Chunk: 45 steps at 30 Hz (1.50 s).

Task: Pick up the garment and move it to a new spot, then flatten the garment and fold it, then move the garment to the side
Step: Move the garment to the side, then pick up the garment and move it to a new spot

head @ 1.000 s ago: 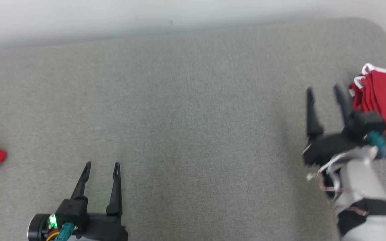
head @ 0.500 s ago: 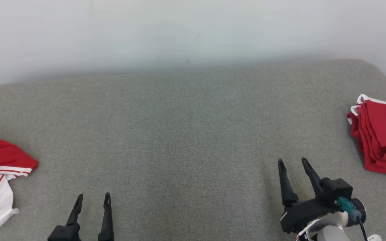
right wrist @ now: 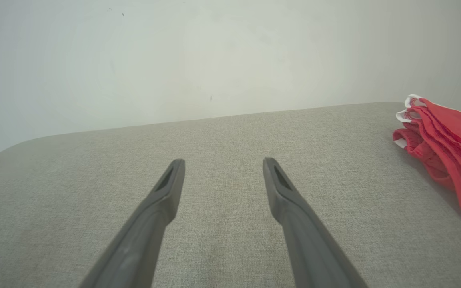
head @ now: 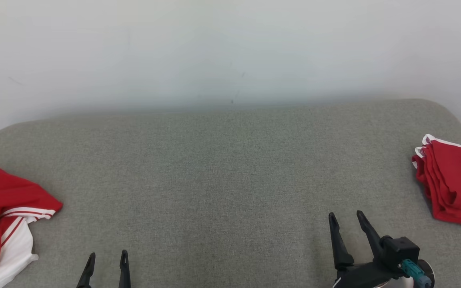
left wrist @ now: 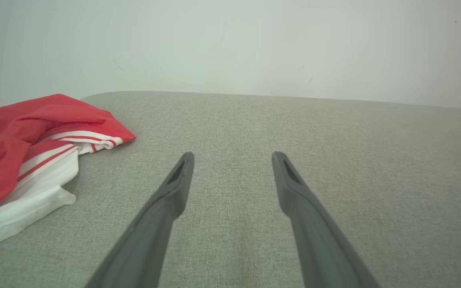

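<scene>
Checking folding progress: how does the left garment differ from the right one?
The left garment lies crumpled; the right garment is folded in layers. The left shows a broad white panel with red stripes; the right is almost all red with white trim. Both are red, on the grey cushion.

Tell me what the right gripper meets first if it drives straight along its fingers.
Probably the grey cushion, bare ahead of the right gripper; if it skims above that, the white wall behind. The folded red garment lies off to its right, out of that line. Pitch is hard to judge.
</scene>
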Available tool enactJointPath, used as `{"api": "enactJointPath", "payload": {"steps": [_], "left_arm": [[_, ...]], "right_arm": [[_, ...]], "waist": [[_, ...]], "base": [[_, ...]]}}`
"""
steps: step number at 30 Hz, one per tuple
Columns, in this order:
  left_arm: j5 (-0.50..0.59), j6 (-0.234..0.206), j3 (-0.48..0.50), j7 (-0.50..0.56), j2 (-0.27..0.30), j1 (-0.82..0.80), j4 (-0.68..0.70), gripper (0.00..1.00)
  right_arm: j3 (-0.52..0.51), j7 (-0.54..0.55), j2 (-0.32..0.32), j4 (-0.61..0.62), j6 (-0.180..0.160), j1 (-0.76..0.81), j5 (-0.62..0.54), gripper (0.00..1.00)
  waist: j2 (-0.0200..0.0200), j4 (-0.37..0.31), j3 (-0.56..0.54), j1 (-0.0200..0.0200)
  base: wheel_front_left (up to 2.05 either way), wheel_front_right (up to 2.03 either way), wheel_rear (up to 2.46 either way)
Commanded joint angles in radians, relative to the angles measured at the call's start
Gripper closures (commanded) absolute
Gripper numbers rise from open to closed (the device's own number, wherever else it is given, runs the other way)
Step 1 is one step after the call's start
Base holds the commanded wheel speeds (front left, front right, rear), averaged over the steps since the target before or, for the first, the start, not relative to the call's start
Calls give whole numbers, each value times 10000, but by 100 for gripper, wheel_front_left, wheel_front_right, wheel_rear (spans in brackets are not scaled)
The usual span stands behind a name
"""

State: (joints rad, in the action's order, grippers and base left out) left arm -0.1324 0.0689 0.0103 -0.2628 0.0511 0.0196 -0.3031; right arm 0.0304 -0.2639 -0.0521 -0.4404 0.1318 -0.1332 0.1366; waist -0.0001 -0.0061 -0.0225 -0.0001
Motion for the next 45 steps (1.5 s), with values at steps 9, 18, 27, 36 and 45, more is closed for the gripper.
{"api": "enactJointPath", "payload": {"steps": [9,18,27,36,45], "left_arm": [[10,39,171,-29,-12,192,59,0],[-67,-18,127,-29,-12,209,116,0],[-131,-97,-13,-29,-11,29,66,0],[-78,-163,144,-29,-10,-9,92,0],[-35,-136,261,-29,-13,74,113,0]], "right_arm": [[-32,-5,17,168,-18,330,201,0],[-31,-5,18,199,-18,282,336,0],[-58,-5,18,202,-18,236,144,0],[243,-5,19,229,-18,214,200,0],[410,-3,17,245,-18,174,86,0]], "waist": [[1,124,-95,1],[1,121,23,1],[1,399,161,1],[1,1351,334,1],[1,2947,527,1]], "base": [[0,0,0],[0,0,0],[0,0,0],[0,0,0],[0,0,0]]}}
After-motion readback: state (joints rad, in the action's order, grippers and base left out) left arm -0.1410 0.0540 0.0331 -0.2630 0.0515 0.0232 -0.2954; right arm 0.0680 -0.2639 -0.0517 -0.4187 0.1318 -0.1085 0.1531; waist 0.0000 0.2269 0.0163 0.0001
